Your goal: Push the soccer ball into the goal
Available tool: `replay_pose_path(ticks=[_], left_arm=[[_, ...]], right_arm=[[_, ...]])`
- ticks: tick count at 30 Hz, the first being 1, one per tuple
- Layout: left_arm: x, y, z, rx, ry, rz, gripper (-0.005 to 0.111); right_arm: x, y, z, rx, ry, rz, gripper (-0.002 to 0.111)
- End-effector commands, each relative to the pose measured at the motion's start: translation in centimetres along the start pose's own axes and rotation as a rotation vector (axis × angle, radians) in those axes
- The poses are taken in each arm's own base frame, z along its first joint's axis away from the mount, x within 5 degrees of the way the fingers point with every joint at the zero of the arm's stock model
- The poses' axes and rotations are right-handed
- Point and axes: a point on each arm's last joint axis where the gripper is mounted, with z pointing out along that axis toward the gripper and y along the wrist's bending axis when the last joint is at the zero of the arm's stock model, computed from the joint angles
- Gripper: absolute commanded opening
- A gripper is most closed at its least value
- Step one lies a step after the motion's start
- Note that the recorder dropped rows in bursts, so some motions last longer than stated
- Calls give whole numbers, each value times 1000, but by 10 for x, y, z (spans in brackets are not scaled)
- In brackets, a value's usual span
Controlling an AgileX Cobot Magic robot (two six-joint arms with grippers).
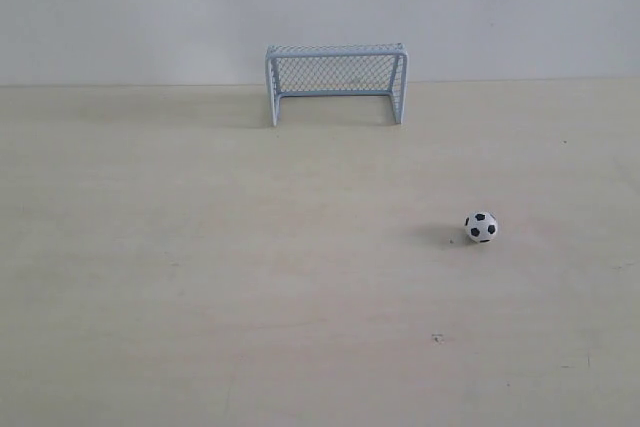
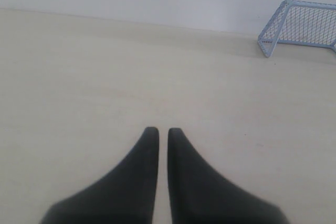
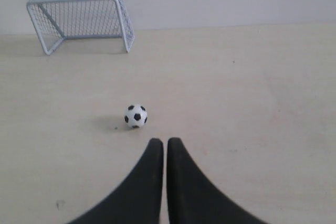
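The soccer ball [image 1: 481, 227] rests on the pale table, right of centre and well in front of the goal [image 1: 336, 81], which stands at the back against the wall with its mouth facing forward. Neither arm shows in the exterior view. In the right wrist view the ball [image 3: 135, 116] lies a short way beyond my right gripper [image 3: 161, 142], slightly off to one side of its tips; the goal [image 3: 80, 20] stands far past it. The right gripper is shut and empty. My left gripper [image 2: 159, 130] is also shut with nothing in it, and the goal [image 2: 300, 25] shows at that view's edge.
A plain white wall [image 1: 320, 7] runs behind the goal along the table's back edge. A small dark speck [image 1: 437, 338] marks the table in front of the ball.
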Motion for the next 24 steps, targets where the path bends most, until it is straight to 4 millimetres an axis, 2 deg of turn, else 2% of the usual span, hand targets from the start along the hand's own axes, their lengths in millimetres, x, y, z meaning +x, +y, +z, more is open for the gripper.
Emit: replay_pose_path(ticks=[1,7,8,13,17,20,21,22,24], left_arm=[[-3,0,-1,3,-21,-14,6],[-3,0,-1,3,-21,-14,6],[-3,0,-1,3,-21,-14,6],[-3,0,-1,3,-21,-14,6],[-3,0,-1,3,-21,-14,6],[-3,0,-1,3,-21,-14,6],[-3,0,-1,3,-21,-14,6],[-3,0,-1,3,-21,-14,6],[-3,0,-1,3,-21,-14,6]], right_arm=[[-29,3,-12,-9,-103,18,0],[-64,7,-31,-32,-206,85,0],[-75,8,-39,-39,-229,100,0],[-96,11,-55,-49,-293,96,0],[-101,11,-58,-52,-317,97,0],[-113,12,-64,-79,-444,134,0],[-115,12,-63,-74,-445,117,0],[-123,13,-65,-54,-446,30,0],[-133,14,-59,-45,-421,3,0]])
